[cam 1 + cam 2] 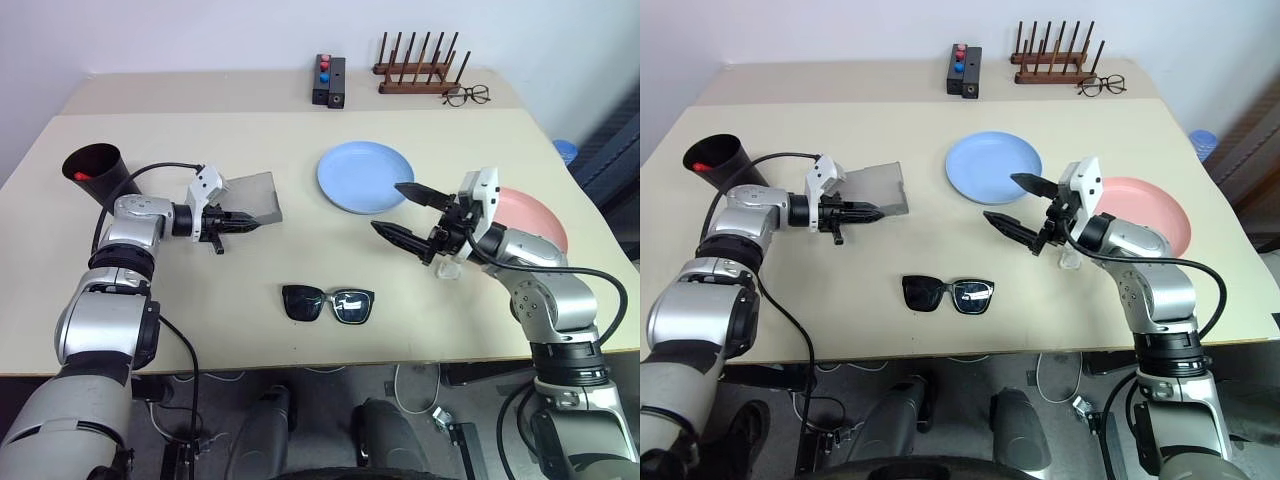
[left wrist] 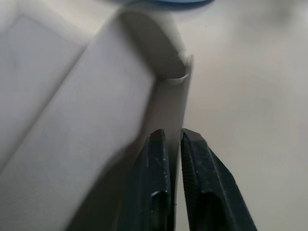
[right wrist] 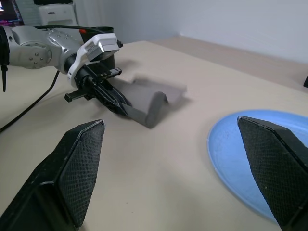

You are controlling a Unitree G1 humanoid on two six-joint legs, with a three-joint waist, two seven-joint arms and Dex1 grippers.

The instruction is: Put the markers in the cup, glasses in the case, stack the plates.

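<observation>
Left pincer (image 1: 262,224) pinches the case (image 1: 256,199); right pincer (image 1: 402,210) hangs released.
Cup (image 1: 98,172) at far left, rim tilted far-left, red marker end (image 1: 80,176) inside. Case left of centre, long axis left-right, near edge clenched between almost closed fingers. Sunglasses (image 1: 327,303) near centre, long axis left-right. Blue plate (image 1: 364,177) centre-far; right pincer spread wide above table (image 1: 300,260), touching nothing; pink plate (image 1: 536,220) right.
</observation>
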